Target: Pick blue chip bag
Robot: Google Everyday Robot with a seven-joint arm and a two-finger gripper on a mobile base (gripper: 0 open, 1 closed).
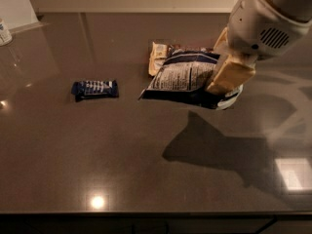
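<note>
The blue chip bag (183, 77) is dark navy with a white nutrition panel and white trim. It hangs in the air above the dark countertop (122, 150), with its shadow on the surface below and to the right. My gripper (228, 79) comes down from the upper right and is shut on the bag's right end. Its tan fingers (229, 72) cover that end of the bag.
A small dark-blue snack bar wrapper (94, 88) lies on the counter to the left. A tan and brown bag (158, 57) lies behind the lifted bag, partly hidden by it. A white container (4, 32) stands at the far left edge. The counter's front edge runs along the bottom.
</note>
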